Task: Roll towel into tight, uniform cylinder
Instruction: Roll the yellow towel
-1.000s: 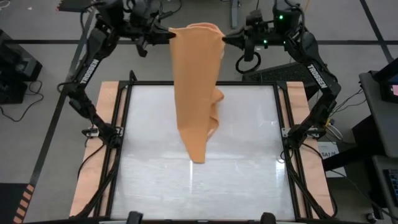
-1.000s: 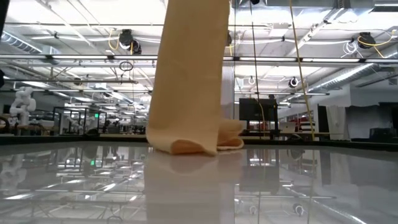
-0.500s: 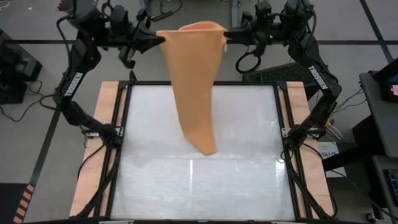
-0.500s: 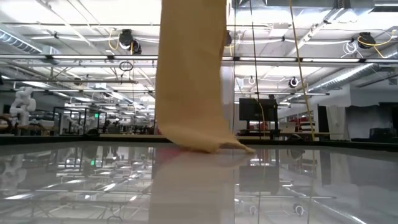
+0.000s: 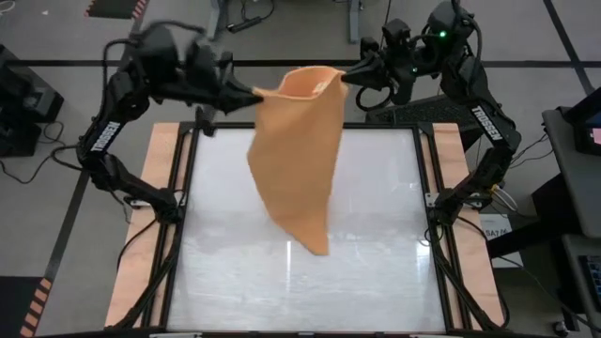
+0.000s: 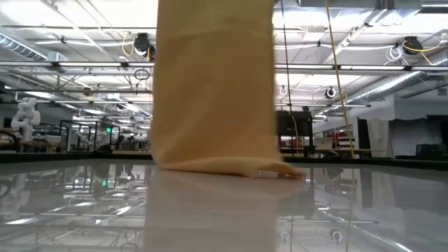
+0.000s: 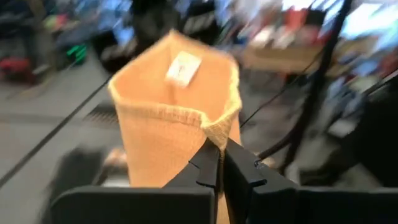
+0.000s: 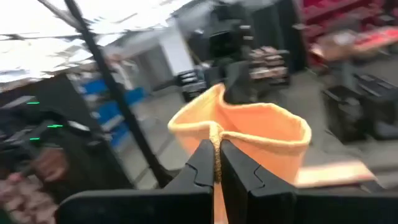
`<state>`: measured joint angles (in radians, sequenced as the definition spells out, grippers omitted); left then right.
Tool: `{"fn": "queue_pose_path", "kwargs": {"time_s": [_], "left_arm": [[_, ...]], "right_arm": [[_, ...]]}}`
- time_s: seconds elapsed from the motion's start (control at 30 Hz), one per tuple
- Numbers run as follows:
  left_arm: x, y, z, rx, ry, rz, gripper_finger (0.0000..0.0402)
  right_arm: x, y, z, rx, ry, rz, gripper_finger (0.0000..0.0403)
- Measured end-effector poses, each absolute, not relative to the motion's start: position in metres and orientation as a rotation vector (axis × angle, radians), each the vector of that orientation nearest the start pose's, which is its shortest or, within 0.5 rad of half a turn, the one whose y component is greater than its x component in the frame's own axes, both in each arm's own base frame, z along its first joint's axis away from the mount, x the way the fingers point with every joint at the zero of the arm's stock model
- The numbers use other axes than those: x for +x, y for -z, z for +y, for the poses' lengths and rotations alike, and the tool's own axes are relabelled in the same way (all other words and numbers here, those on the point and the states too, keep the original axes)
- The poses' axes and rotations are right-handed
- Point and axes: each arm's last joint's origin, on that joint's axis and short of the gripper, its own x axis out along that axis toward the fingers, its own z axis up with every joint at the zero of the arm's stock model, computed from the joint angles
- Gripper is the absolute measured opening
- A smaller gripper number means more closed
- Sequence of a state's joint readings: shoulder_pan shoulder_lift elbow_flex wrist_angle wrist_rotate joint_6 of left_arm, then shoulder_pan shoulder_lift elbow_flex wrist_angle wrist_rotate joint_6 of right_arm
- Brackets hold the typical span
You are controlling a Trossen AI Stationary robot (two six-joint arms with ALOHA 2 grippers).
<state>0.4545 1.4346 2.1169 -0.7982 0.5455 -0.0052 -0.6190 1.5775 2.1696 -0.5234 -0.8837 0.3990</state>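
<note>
I see towel [image 5: 299,155] hanging above desk [image 5: 376,272], top corners pinched: left fingers [image 7: 219,163] clamped on one hem corner, right fingers [image 8: 216,159] clamped on other. Lower end touching desk near its middle. White tag [image 7: 182,67] on hem, unreadable. "TROSSEN" lettering on arms.

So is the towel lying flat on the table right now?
No, the towel hangs from both claws, left and right, with only its bottom edge on the table.
</note>
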Motion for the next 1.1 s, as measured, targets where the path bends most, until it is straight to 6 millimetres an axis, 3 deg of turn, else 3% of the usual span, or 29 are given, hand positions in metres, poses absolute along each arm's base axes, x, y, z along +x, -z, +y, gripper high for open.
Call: {"fn": "queue_pose_path", "kwargs": {"time_s": [0.2,0.43,0.7,0.9,1.1], "left_arm": [[0.215,-0.552,0.074,-0.114,0.053,0.144,0.0004],[0.224,-0.557,0.038,-0.201,0.321,0.118,0.0003],[0.226,-0.577,0.005,-0.28,0.56,-0.022,0.0003],[0.233,-0.586,-0.012,-0.295,0.517,-0.134,0.0002],[0.242,-0.591,-0.03,-0.295,0.515,-0.234,0.0002]], "right_arm": [[0.24,-0.538,-0.143,0.5,-0.173,0.174,0.0],[0.252,-0.531,-0.107,0.556,-0.447,0.298,0.0],[0.254,-0.543,-0.07,0.592,-0.688,0.313,0.0],[0.251,-0.56,-0.056,0.589,-0.752,0.241,0.0],[0.234,-0.581,-0.048,0.576,-0.755,0.127,0.0]]}}
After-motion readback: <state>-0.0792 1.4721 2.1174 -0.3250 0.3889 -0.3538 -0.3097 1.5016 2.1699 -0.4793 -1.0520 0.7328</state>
